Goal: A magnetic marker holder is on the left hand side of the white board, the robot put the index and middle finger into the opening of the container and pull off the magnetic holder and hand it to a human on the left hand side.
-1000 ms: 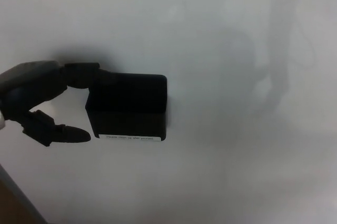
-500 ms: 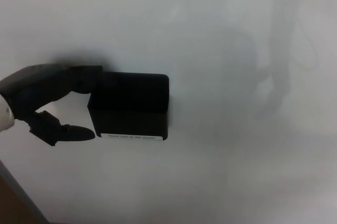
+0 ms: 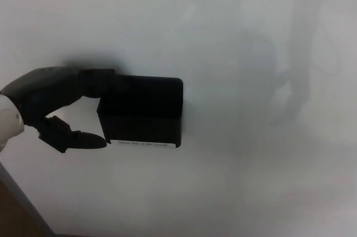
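Black magnetic holder (image 3: 142, 111) on the whiteboard (image 3: 251, 36), left of centre, not yet pulled off. Left hand (image 3: 50, 100) in from the left, upper fingers (image 3: 97, 78) at the holder's top opening, thumb (image 3: 83, 140) just beside its lower left corner; grip looks partial, not clamped. Pull-off and handover to the human left to do. Versus a second ago: fingers further over the holder; whole picture shifted slightly, so camera moved.

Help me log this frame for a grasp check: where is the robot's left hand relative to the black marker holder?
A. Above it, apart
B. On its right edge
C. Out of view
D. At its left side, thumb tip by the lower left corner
D: the left hand reaches in from the left to the black marker holder, its thumb tip at the lower left corner.
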